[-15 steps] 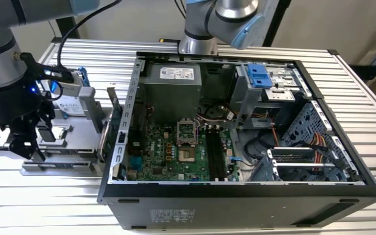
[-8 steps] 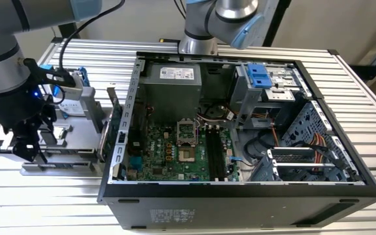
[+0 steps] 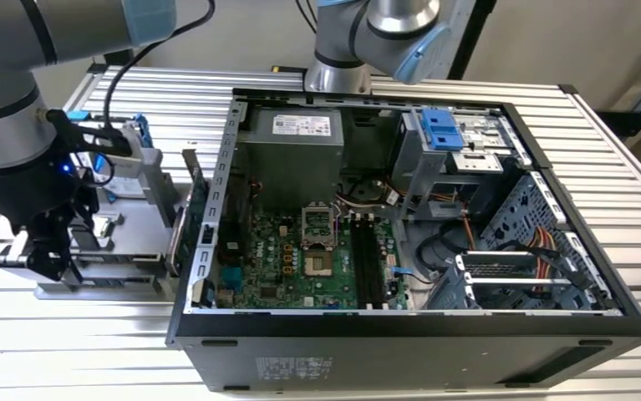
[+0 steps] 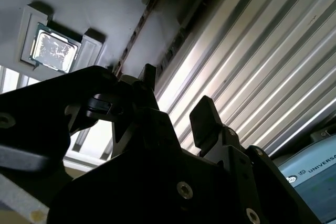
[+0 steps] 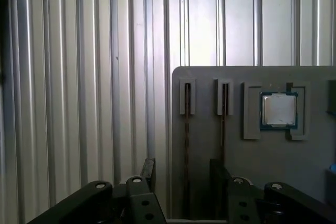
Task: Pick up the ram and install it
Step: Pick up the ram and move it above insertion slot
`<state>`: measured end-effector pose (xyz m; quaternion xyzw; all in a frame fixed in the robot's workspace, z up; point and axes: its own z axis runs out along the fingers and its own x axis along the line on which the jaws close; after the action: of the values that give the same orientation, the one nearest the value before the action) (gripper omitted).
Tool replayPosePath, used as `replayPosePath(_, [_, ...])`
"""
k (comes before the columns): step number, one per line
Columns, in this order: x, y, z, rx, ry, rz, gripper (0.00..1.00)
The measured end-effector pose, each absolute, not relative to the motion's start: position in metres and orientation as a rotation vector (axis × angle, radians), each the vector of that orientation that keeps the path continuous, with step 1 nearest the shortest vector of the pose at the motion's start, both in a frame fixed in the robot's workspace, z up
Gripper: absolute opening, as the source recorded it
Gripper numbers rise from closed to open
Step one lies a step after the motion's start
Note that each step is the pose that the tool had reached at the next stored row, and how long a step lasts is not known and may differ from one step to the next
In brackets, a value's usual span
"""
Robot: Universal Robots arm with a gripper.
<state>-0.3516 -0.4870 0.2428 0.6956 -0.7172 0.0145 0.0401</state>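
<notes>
Where I hang: over the grey holder [image 3: 119,282] on the ribbed desk [image 3: 621,167], at 9 o'clock of the computer case [image 3: 409,334] in the exterior view.
End effector [image 5: 182,163]: open, fingers [image 5: 148,174] apart, gripping nothing.
Ram [image 5: 186,124]: edge-on in a narrow holder slot, a thin brownish line running in line with the gap between my fingers; whether they touch it, I cannot tell.
Neighbouring slot: a second like strip [image 5: 224,124].
Holder's square recess: silver CPU [image 5: 279,110], just beside the slots.
Case: side open, motherboard [image 3: 287,259] and power supply [image 3: 292,150] inside.
</notes>
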Motion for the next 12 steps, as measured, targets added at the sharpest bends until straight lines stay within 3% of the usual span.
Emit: replayPosePath(12, [-0.352,-0.487,0.224,2.134,-2.201,0.052,1.0])
